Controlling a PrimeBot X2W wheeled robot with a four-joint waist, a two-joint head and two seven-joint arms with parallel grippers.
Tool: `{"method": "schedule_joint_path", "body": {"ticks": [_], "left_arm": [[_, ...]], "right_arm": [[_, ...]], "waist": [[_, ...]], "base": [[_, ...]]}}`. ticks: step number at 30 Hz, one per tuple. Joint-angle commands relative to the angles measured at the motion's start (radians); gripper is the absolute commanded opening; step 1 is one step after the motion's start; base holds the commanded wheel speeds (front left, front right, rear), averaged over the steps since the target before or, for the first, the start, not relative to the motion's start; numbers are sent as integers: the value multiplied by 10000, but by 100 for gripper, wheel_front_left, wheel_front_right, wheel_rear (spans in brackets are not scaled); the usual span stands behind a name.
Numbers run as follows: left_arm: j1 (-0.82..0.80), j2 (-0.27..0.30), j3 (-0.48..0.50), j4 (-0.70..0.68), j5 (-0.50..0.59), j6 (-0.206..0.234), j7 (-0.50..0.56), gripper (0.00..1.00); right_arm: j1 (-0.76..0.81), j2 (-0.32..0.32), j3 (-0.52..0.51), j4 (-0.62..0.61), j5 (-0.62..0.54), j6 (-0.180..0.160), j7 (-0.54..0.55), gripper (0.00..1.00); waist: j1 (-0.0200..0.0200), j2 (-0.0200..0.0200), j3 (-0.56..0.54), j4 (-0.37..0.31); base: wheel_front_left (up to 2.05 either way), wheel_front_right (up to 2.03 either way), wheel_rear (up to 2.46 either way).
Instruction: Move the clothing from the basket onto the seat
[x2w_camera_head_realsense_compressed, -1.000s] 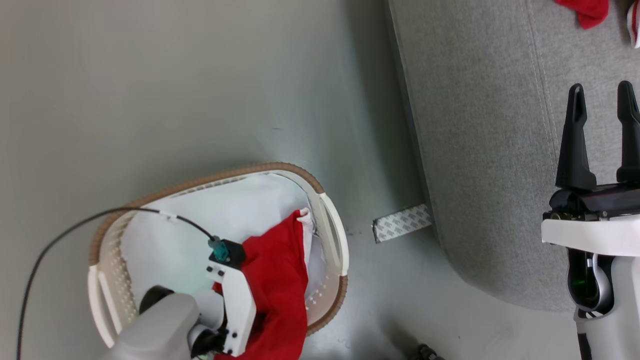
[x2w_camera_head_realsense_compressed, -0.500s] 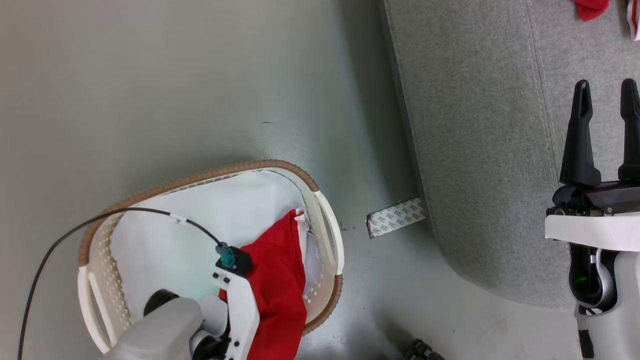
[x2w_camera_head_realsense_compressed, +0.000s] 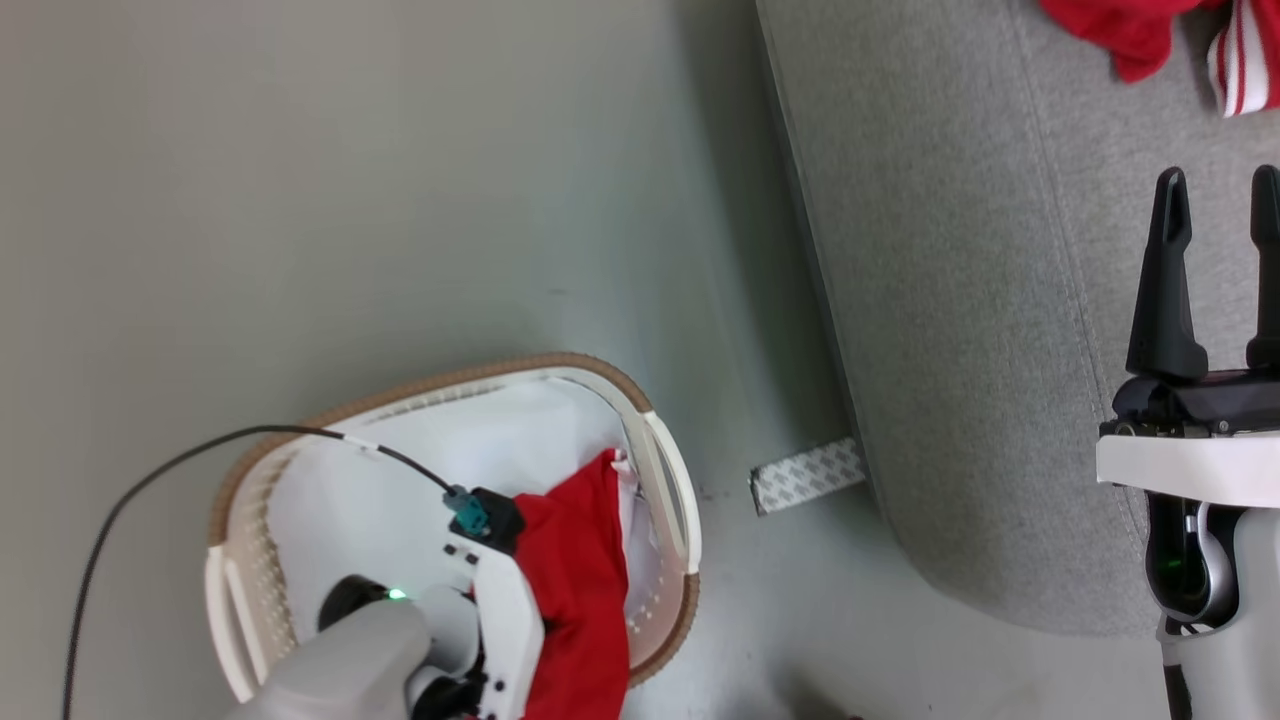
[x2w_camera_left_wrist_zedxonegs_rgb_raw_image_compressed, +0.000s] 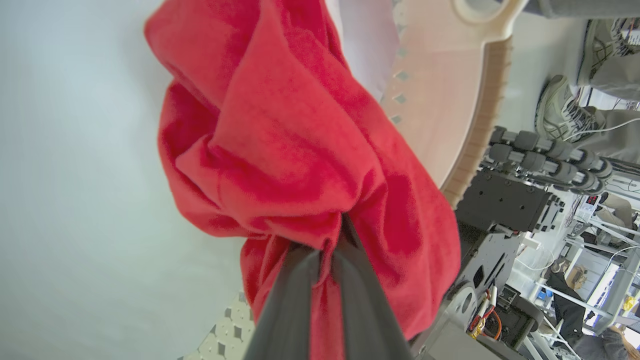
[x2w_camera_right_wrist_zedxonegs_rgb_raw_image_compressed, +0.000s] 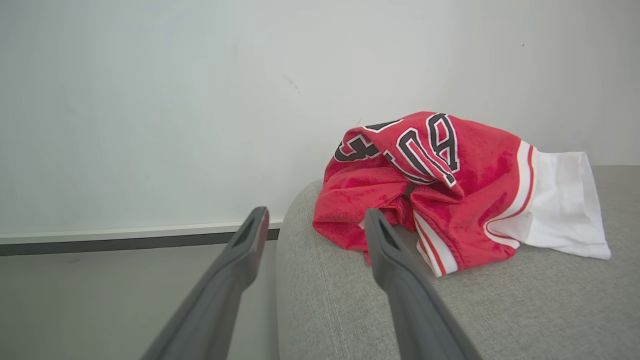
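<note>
The left gripper (x2w_camera_left_wrist_zedxonegs_rgb_raw_image_compressed: 334, 239) is down in the white laundry basket (x2w_camera_head_realsense_compressed: 450, 377), and its two dark fingers (x2w_camera_left_wrist_zedxonegs_rgb_raw_image_compressed: 292, 305) are squeezed together on a bunch of the plain red piece (x2w_camera_left_wrist_zedxonegs_rgb_raw_image_compressed: 300, 140), which lies on a pale whitish piece (x2w_camera_head_realsense_compressed: 480, 440). The basket sits on the grey floor (x2w_camera_head_realsense_compressed: 350, 200) near the big grey seat (x2w_camera_head_realsense_compressed: 950, 300). The right gripper (x2w_camera_head_realsense_compressed: 1220, 182) hangs over the seat with its fingers wide apart and nothing in them, and the red sports jersey (x2w_camera_right_wrist_zedxonegs_rgb_raw_image_compressed: 425, 185) with black-and-white letters lies bunched up on the seat past its tips.
</note>
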Motion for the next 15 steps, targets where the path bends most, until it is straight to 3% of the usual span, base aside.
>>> {"method": "schedule_joint_path", "body": {"ticks": [1, 15], "left_arm": [[57, -152, -15, 23, -234, 12, -346, 0], [724, -979, -168, -61, -621, 12, -2213, 0]], "right_arm": [[178, -1, -100, 70, -140, -22, 0, 100], [841, -342, -164, 382, -712, -22, 0, 100]], "waist": [[-1, 0, -524, 286], [-1, 0, -3080, 1263]], "base": [[0, 0, 0], [0, 0, 0]]}}
